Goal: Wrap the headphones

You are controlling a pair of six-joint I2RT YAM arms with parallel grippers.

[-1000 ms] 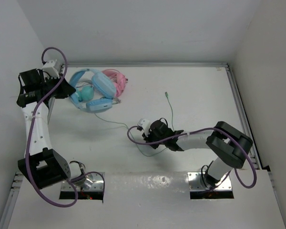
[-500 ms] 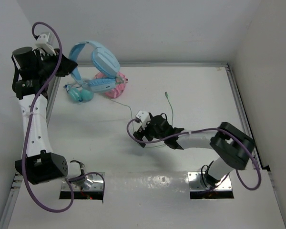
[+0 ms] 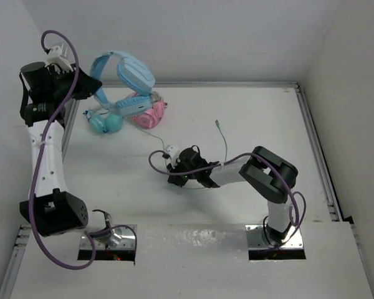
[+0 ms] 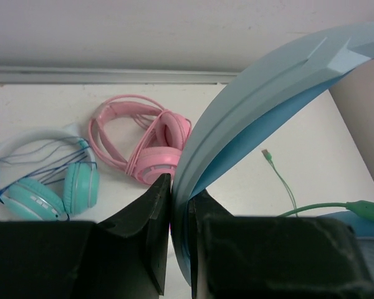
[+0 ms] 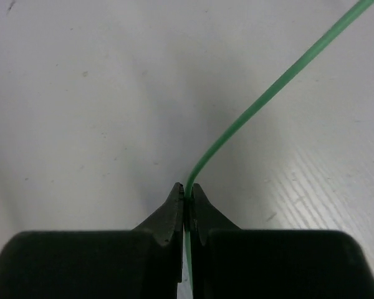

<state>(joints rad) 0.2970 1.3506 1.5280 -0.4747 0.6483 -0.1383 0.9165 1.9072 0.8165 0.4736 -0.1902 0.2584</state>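
At the far left of the overhead view, the left arm stands tall over the back corner of the white table (image 3: 255,124). The left gripper (image 3: 81,87) is clamped on the wide headband of the large light-blue headphones (image 3: 128,71). Its wrist camera shows the two dark fingers pressed to either side of the band's edge. A second ago these headphones were already held up above the others. Now they hang in the air near the back wall, earcups dangling toward the right. Below them on the table lie the small teal headphones (image 3: 105,121), and just to their right the pink headphones (image 3: 146,111), both left behind. Further right, the thin pale-green cable (image 3: 225,144) lies on the table, with its plug (image 3: 217,123) at the far end. Near the table's middle, the right gripper (image 3: 176,173) sits low on the surface with its fingers closed on that cable. Its wrist camera shows the green line pinched between the fingertips and curving away up to the right. This gripper has slid leftward over the last second, drawing the cable with it, while its arm has folded in behind. With the headphones lifted free and the cable held, the winding looks ready to begin, though no turn of cable shows around the headband yet.
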